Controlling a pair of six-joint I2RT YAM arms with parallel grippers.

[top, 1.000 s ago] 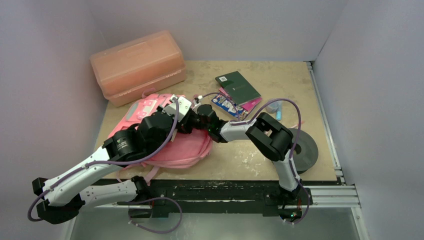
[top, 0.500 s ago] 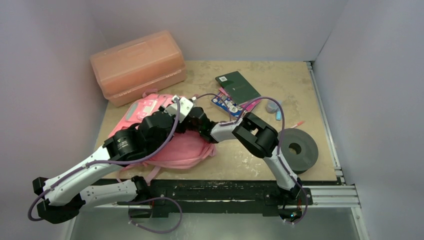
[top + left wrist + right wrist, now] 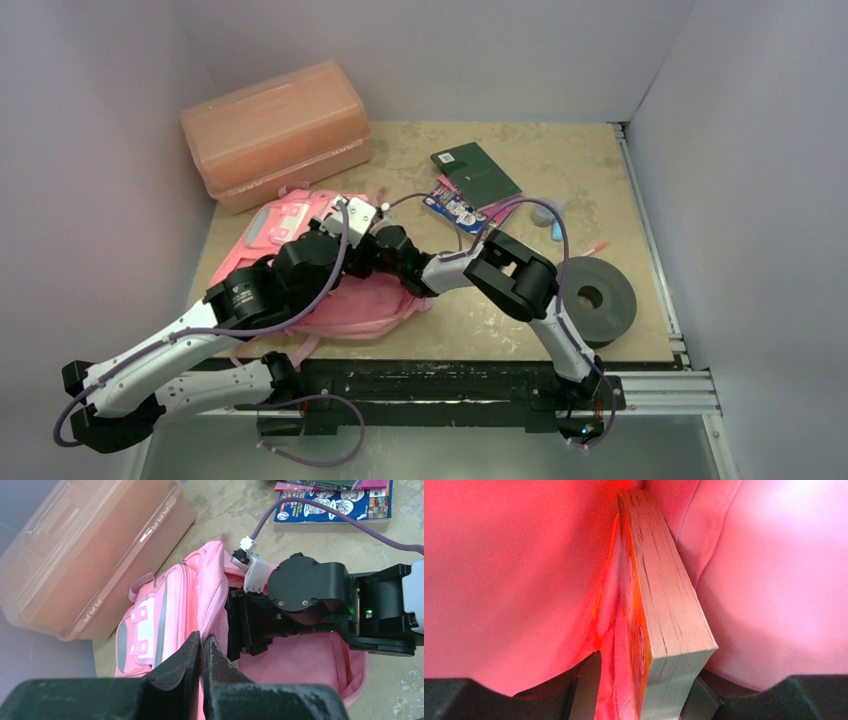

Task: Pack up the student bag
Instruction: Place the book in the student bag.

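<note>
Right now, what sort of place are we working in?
Probably a lab test booth, not a classroom: blank walls box in a wooden table, a metal rail runs along its near edge, and a pink backpack and books look staged.

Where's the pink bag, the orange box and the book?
pink bag (image 3: 175,605): left wrist view, front pocket.
orange box (image 3: 270,110): top view, lid.
book (image 3: 666,595): right wrist view, page edge.
</note>
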